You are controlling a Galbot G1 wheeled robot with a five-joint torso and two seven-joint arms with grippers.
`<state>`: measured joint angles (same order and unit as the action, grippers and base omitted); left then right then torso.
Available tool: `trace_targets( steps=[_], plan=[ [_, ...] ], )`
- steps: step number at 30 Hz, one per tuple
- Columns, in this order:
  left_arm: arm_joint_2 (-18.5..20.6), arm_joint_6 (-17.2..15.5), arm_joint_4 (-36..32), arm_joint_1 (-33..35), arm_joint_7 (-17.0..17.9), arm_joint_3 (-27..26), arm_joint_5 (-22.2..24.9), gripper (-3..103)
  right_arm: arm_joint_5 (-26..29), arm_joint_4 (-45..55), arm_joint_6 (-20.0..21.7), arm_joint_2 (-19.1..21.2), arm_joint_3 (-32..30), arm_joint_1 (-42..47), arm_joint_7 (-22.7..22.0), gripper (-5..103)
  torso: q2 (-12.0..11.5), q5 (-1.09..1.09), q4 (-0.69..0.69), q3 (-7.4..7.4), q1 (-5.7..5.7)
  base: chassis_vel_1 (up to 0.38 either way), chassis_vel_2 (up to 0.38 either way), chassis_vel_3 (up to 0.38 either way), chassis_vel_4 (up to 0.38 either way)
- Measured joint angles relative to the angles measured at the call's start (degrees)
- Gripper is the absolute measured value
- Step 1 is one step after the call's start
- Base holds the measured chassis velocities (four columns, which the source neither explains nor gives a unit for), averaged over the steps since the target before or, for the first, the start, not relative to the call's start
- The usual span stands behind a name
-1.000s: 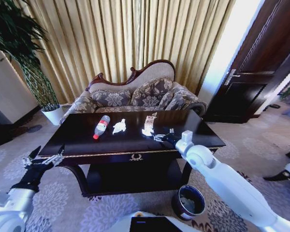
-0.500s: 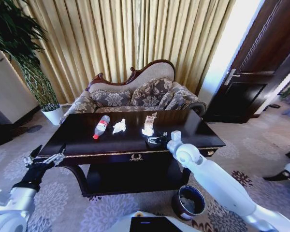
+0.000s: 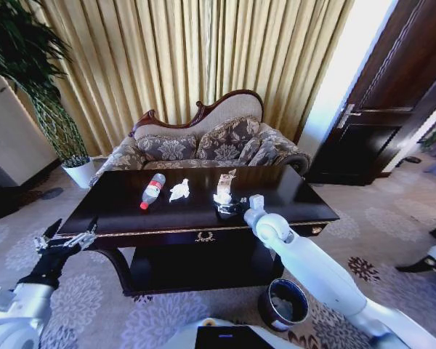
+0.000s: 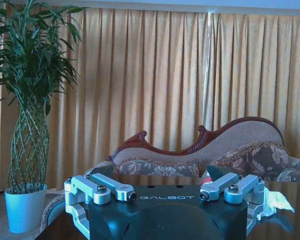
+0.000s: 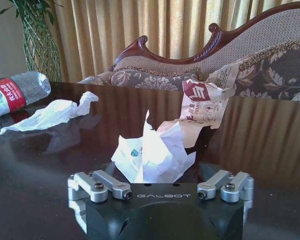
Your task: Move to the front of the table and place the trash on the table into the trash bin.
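Right gripper (image 3: 226, 207) is over the table (image 3: 291, 190), low to the top, arm reaching in from the front right edge. In the right wrist view its fingers (image 5: 104, 187) stand spread, with crumpled white paper (image 5: 151, 154) sitting in the gap between them; no pinch on it that I can see. Directly beyond that paper, farther from the gripper along its pointing direction, stands the torn beige wrapper (image 5: 202, 107) with a red patch, upright and leaning.

Tissue (image 5: 47, 114) lies off to the gripper's left side, well apart from it. Bottle (image 5: 16, 91) lies farther out the same way, on its side; in the head view its long axis runs diagonally, red cap toward the front edge.

Judgement: the coming move turns on the paper already being centred between the fingers, so a straight closing should take it; no sideways shift appears needed.

Left gripper (image 3: 64, 238) is parked, spread, off the table's front left corner. It is the farther arm from the bottle.

Trash bin (image 3: 283, 305) stands on the carpet below the right arm, in front of the table.
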<state>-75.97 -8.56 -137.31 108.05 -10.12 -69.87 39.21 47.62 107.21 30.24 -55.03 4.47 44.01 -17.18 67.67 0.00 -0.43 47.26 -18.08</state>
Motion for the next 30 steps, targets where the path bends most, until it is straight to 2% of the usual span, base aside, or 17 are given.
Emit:
trace_targets(
  steps=[3, 5, 8, 9, 11, 13, 16, 17, 20, 21, 23, 25, 27, 30],
  plan=[
    [0.1, 0.2, 0.3, 0.0, 0.0, 0.0, 0.0, 100, -0.2, -0.1, -0.5, 0.0, 0.0, 0.0, 0.0, 79, 0.0, 0.0, 0.0, 0.0, 0.0, 0.0, 0.0, 0.0, 0.0],
    [0.1, 0.3, 0.3, 0.0, 0.0, 0.0, 0.0, 100, -0.3, -0.2, -0.8, 0.0, -0.1, 0.0, 0.0, 79, 0.0, 0.0, 0.0, 0.0, 0.0, 0.0, 0.0, 0.0, 0.0],
    [0.1, 0.4, 0.4, 0.0, 0.0, 0.2, 0.0, 100, -0.6, -0.3, -1.3, 0.1, -0.3, 0.1, 0.0, 62, 0.0, 0.0, 0.0, 0.0, 0.0, 0.0, 0.0, 0.0, 0.0],
    [0.1, 0.4, 0.4, 0.0, 0.0, 0.2, 0.0, 100, -0.6, -0.3, -1.3, 0.1, -0.3, 0.1, 0.0, 62, 0.0, 0.0, 0.0, 0.0, 0.0, 0.0, 0.0, 0.0, 0.0],
    [0.2, 0.6, 0.6, 0.0, -0.1, 0.3, 0.0, 100, -0.8, -0.3, -1.5, 0.2, -0.5, 0.4, 0.0, 51, 0.0, 0.0, 0.0, 0.0, 0.0, 0.0, 0.0, 0.0, 0.0],
    [0.3, 0.7, 0.7, 0.0, -0.1, 0.3, 0.0, 100, -0.9, -0.3, -1.6, 0.2, -0.6, 0.5, 0.0, 51, 0.0, 0.0, 0.0, 0.0, 0.0, 0.0, 0.0, 0.0, 0.0],
    [0.3, 1.2, 0.9, 0.2, -0.3, 0.2, 0.0, 100, -1.3, -0.3, -2.0, 0.2, -0.7, 0.7, 0.0, 35, 0.0, 0.0, 0.0, 0.0, 0.0, 0.0, 0.0, 0.0, 0.0],
    [0.3, 1.2, 0.9, 0.2, -0.3, 0.2, 0.0, 100, -1.3, -0.3, -2.0, 0.2, -0.7, 0.7, 0.0, 35, 0.0, 0.0, 0.0, 0.0, 0.0, 0.0, 0.0, 0.0, 0.0],
    [0.3, 1.5, 1.2, 0.2, -0.5, 0.2, -0.1, 100, -1.4, -0.3, -2.2, 0.3, -0.9, 0.7, 0.0, 19, 0.0, 0.0, 0.0, 0.0, 0.0, 0.0, 0.0, 0.0, 0.0],
    [0.3, 1.5, 1.2, 0.2, -0.5, 0.2, -0.1, 100, -1.4, -0.3, -2.2, 0.3, -0.9, 0.7, 0.0, 19, 0.0, 0.0, 0.0, 0.0, 0.0, 0.0, 0.0, 0.0, 0.0],
    [0.2, 1.6, 1.2, 0.2, -0.6, 0.2, -0.1, 100, -1.4, -0.2, -2.4, 0.4, -0.9, 0.7, 0.0, 8, 0.0, 0.0, 0.0, 0.0, 0.0, 0.0, 0.0, 0.0, 0.0],
    [0.2, 1.7, 1.3, 0.2, -0.6, 0.2, -0.1, 100, -1.5, -0.1, -2.5, 0.4, -1.0, 0.7, 0.1, 8, 0.0, 0.0, 0.0, 0.0, 0.0, 0.0, 0.0, 0.0, 0.0],
    [0.2, 1.8, 1.4, 0.2, -0.7, 0.2, -0.1, 100, -1.5, 0.2, -2.9, 0.4, -1.4, 0.7, 0.1, 1, 0.0, 0.0, 0.0, 0.0, 0.0, 0.0, 0.0, 0.0, 0.0],
    [0.2, 1.8, 1.5, 0.2, -0.8, 0.2, -0.1, 100, -1.5, 0.6, -3.5, 0.4, -2.1, 0.9, 0.1, 0, 0.0, 0.0, 0.0, 0.0, 0.0, 0.0, 0.0, 0.0, 0.0]
  ],
)
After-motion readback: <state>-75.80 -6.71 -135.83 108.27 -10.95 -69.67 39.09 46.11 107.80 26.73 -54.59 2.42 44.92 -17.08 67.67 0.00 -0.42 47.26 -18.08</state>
